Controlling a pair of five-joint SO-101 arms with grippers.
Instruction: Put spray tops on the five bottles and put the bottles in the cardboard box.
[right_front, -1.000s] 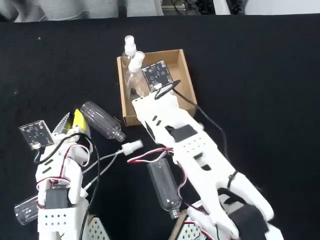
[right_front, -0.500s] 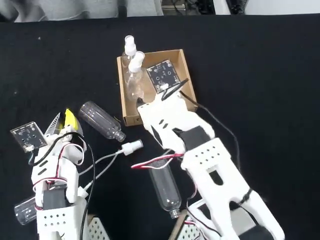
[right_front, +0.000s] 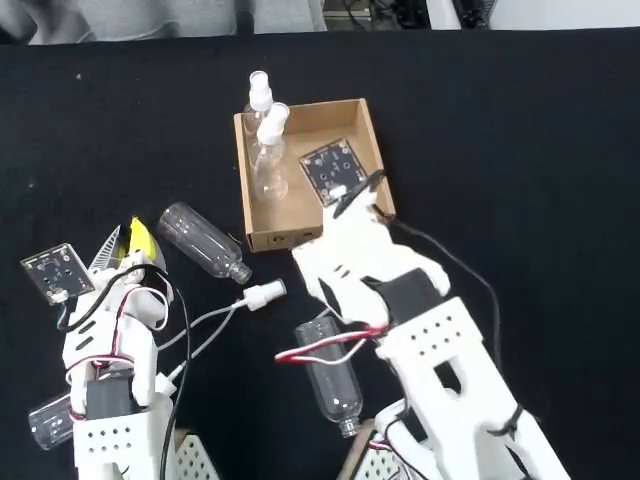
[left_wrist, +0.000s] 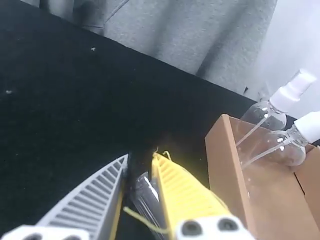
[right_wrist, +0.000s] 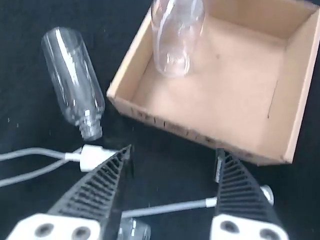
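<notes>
The cardboard box holds two clear bottles with white spray tops, upright in its far left corner. My right gripper hangs open just outside the box's front wall, with nothing between its fingers. A capless bottle lies left of the box, a loose spray top by its neck. Another spray top with its tube lies under my right gripper. My left gripper sits just left of the capless bottle, nearly shut.
A second capless bottle lies partly under the right arm, neck toward the table's front. A third lies at the front left beside the left arm's base. Black cloth covers the table, bare to the right of the box.
My right gripper has drawn back out of the box toward the front, leaving the bottle standing inside. The left arm swung a little to the left, then stayed still.
</notes>
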